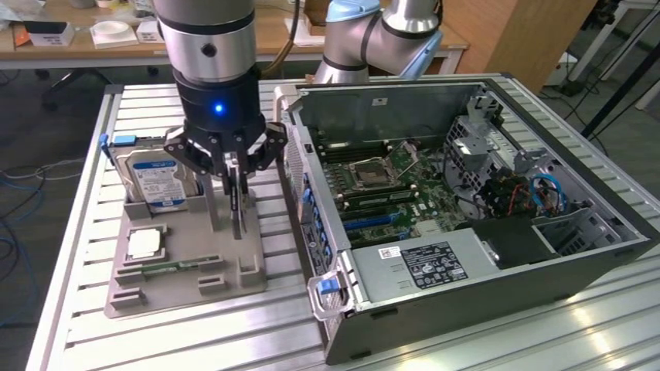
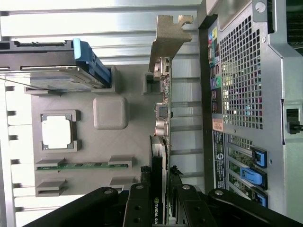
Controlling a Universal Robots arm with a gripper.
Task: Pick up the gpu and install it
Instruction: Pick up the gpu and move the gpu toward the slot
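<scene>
Evidently, the gpu (image 1: pixel 239 212) was stood on edge at the exterior view's left centre, over the grey holder (image 1: pixel 185 247), so its flat faces were offered to the gripper (image 1: pixel 237 174), whose fingers were pinched on it, beside the opened computer case (image 1: pixel 484 309)

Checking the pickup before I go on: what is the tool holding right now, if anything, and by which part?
The gpu, pinched by the tool along its upper edge, away from the silver bracket.

Behind me a wooden desk (image 1: pixel 62 52) and cabinet (image 1: pixel 515 35), dark floor (image 1: pixel 46 116) with cables (image 1: pixel 29 184) beside my ribbed metal table (image 1: pixel 154 336).
</scene>
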